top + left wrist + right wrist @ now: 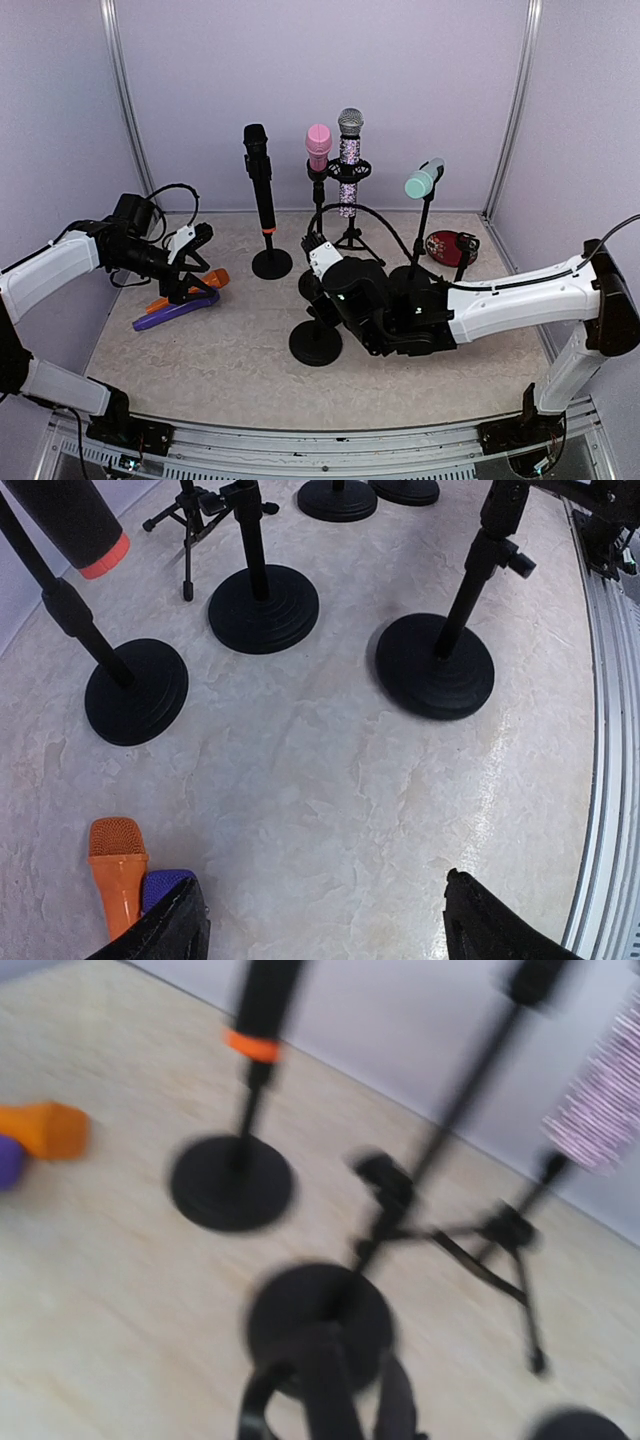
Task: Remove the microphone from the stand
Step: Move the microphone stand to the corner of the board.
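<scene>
You are holding your left fingers (175, 925) spread wide beside the orange microphone (117, 870) at lower left, while your right fingers (322, 256) are closed around the pole of a black stand.

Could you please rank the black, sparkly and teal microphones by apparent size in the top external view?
1. Black microphone and sparkly microphone: about equally long, so not ranked.
2. Teal microphone: clearly smallest, though it is tilted and may be foreshortened.

Black microphone (258, 165) upright in round-base stand (271, 263); pink microphone (318, 146) upright alongside.
</scene>
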`<move>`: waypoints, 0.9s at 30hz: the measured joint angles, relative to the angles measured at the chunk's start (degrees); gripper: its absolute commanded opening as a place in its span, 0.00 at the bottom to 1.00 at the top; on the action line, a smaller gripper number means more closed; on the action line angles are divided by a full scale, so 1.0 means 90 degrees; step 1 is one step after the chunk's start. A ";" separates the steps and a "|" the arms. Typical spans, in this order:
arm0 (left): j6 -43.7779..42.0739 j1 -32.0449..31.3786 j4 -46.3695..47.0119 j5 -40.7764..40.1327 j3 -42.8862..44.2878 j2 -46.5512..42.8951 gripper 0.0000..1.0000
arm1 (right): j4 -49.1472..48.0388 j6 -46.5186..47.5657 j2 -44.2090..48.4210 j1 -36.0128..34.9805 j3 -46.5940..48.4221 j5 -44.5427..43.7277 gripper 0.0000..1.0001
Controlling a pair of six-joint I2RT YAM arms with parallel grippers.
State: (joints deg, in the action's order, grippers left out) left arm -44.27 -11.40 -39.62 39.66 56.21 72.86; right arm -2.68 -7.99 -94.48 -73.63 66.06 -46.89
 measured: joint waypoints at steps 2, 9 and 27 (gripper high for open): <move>-0.0005 0.0015 -0.0010 0.0000 0.0005 0.0000 0.79 | 0.0442 -0.0226 0.0408 -0.0010 -0.0272 -0.0206 0.00; -0.0019 0.0015 -0.0061 0.0005 0.0056 0.0007 0.79 | 0.2569 -0.1627 0.1469 0.0092 -0.0566 -0.0835 0.00; -0.0017 0.0012 -0.0085 0.0046 0.0153 0.0087 0.79 | 0.5867 -0.3939 0.2846 0.1974 -0.1168 -0.1848 0.00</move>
State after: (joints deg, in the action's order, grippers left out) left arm -44.42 -11.29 -40.38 40.07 57.58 73.65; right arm 50.13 -43.44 -68.86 -55.86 55.55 -63.53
